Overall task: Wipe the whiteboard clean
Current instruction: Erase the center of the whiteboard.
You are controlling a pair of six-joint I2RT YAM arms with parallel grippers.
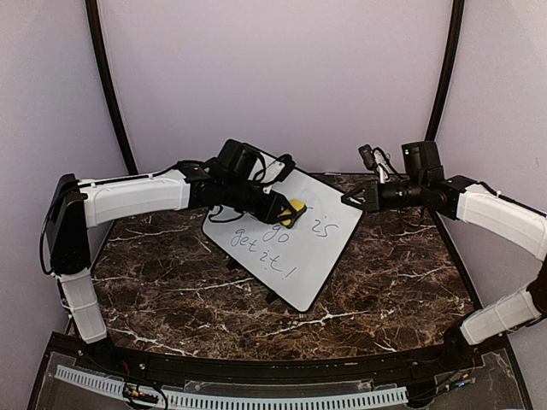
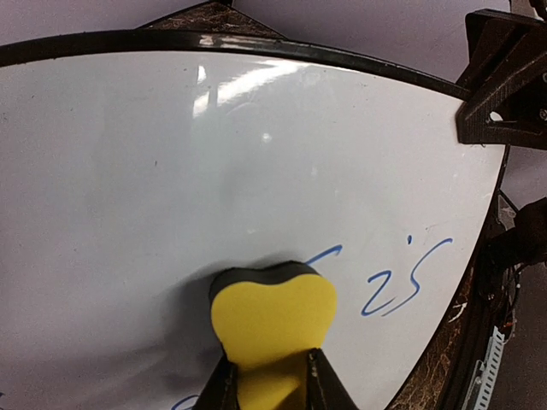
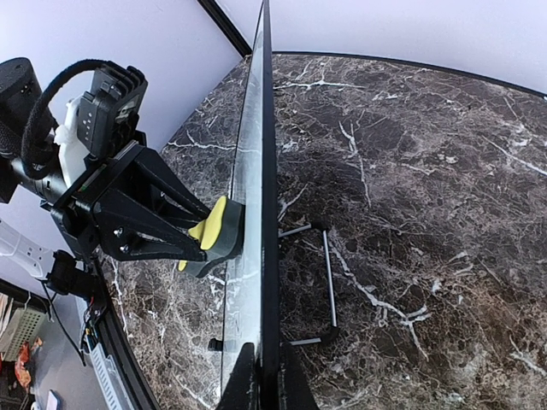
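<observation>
- The left jaws are nearly closed and pinch a yellow eraser (image 2: 272, 320) between two dark fingers (image 2: 323, 386). The eraser sticks out ahead of the jaws.
- The eraser's dark felt face lies flat against the whiteboard (image 1: 295, 256). In the right wrist view the eraser (image 3: 219, 232) touches the board's writing side.
- The right jaws are closed tight on the whiteboard's thin black frame (image 3: 267, 256), one finger (image 3: 242, 386) on each face of the board. From the top view, this grip is at the board's corner on the robot's right.
- The whiteboard stands tilted on the marble tabletop (image 1: 162, 273) between the two pairs of jaws. Its grey metal rod stand (image 3: 328, 282) rests on the tabletop behind it.
- Blue handwriting (image 2: 402, 282) lies just right of the left jaws. More lines run below the eraser in the top view, reading roughly "go" and "get it!".
- The board above the eraser, ahead of the left jaws, is bare glossy white.
- The left wrist view cuts off the fingers at its bottom edge, along with the writing beside them.
- The right wrist view sees the board edge-on, so its writing cannot be read there.
- In the top view the eraser (image 1: 296, 207) and the left arm (image 1: 137, 198) cover part of the board's upper half, and the first word on that line cannot be made out.
</observation>
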